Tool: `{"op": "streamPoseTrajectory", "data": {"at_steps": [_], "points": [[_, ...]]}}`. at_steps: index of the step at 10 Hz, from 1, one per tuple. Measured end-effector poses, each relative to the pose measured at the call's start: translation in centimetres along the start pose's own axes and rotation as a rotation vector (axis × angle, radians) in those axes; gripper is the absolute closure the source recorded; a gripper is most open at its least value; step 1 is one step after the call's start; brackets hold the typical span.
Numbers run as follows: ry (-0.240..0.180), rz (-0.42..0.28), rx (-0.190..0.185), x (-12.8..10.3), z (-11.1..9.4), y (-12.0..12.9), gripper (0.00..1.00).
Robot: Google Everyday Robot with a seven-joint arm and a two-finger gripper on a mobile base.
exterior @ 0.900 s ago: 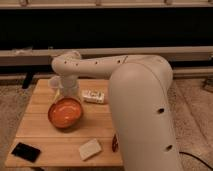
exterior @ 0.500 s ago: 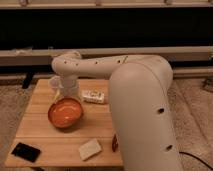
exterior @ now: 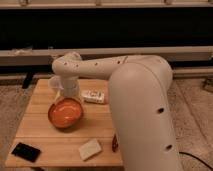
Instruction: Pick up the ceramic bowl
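The ceramic bowl [exterior: 65, 112] is glossy orange-red with a darker rim. It sits on the left half of the wooden table [exterior: 40, 132]. My white arm reaches from the right across the table, and the gripper [exterior: 68, 95] hangs down at the bowl's far rim, just above it. The gripper is not touching the rim.
A translucent cup [exterior: 53, 82] stands behind the gripper at the back left. A small packaged bar [exterior: 93, 96] lies to the right of the bowl. A black phone [exterior: 26, 151] lies at the front left corner, with a pale block [exterior: 90, 149] at the front. A small dark red item [exterior: 115, 144] shows beside my arm.
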Motion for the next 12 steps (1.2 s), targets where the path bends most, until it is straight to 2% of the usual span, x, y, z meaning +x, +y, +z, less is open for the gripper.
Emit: {"op": "streamPoseTrajectory", "data": {"at_steps": [12], "points": [[0.004, 0.012, 0.012, 0.9, 1.6, -0.3, 0.20]]}}
